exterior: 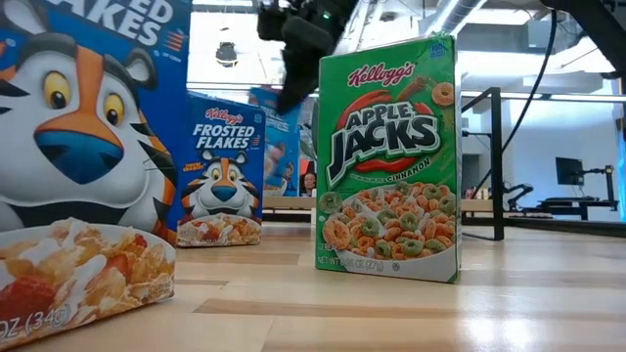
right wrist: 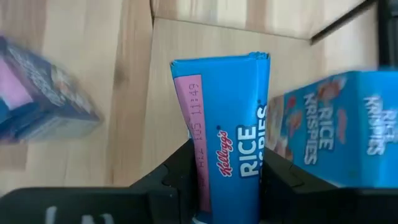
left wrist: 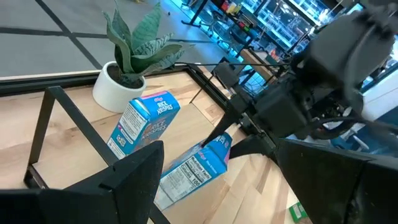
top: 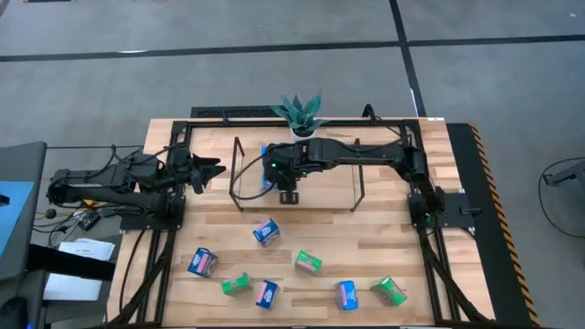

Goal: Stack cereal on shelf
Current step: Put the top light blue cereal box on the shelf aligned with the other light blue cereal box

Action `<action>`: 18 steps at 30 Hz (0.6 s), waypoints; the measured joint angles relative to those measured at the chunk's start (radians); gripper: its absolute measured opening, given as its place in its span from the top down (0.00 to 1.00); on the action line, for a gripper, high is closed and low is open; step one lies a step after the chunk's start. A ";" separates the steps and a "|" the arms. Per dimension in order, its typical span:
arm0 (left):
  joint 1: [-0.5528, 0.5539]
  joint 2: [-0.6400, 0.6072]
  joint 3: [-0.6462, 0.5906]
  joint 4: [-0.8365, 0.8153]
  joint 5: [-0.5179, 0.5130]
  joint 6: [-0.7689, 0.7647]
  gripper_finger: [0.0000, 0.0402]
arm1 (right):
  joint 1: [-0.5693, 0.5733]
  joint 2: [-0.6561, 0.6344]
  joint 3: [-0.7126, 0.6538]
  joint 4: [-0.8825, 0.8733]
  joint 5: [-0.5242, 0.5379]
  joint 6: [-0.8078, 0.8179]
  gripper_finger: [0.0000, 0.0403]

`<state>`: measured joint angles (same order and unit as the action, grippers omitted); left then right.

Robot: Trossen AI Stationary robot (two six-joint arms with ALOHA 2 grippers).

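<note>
Blue box: a Rice Krispies box (right wrist: 231, 134) is clamped in the right hand (right wrist: 224, 180), over the shelf (top: 320, 196) beside a second Rice Krispies box (right wrist: 339, 127).
Advice: lower it upright, flush against its neighbour, before releasing.
Left hand (left wrist: 205, 168): parked beside the shelf, fingers spread, empty.
Desk (top: 366, 247): seven boxes loose.
Print: "Kellogg's", "Apple Jacks" (exterior: 388, 156), "Frosted Flakes" (exterior: 223, 168).

One box (left wrist: 144, 122) on shelf (top: 356, 187), left part; seven, seemingly, scattered on table (top: 384, 251) before it.
</note>
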<state>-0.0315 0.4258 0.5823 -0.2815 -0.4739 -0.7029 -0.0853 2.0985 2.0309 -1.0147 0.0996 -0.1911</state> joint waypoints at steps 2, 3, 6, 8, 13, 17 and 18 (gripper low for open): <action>0.000 -0.001 0.000 0.000 -0.006 0.000 0.25 | -0.001 0.012 0.003 0.012 0.009 0.003 0.64; 0.000 0.000 0.000 0.001 -0.008 0.001 0.25 | -0.003 0.013 0.001 0.015 0.009 0.007 0.64; 0.000 0.000 0.000 0.002 -0.009 0.000 0.25 | -0.001 0.016 0.001 0.001 0.015 0.008 0.62; 0.000 0.000 0.000 0.002 -0.009 0.000 0.25 | -0.001 0.015 0.002 0.021 0.014 0.018 0.61; 0.000 0.000 0.000 0.002 -0.009 -0.006 0.25 | -0.010 0.016 0.002 0.023 0.015 0.045 0.61; 0.000 0.000 0.000 0.002 -0.009 -0.013 0.25 | -0.017 0.016 0.002 0.022 0.015 0.060 0.62; 0.000 0.000 0.000 0.003 -0.009 -0.013 0.25 | -0.017 0.016 0.002 0.020 0.015 0.061 0.62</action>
<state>-0.0311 0.4255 0.5823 -0.2789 -0.4828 -0.7158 -0.1027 2.1147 2.0327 -0.9943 0.1148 -0.1306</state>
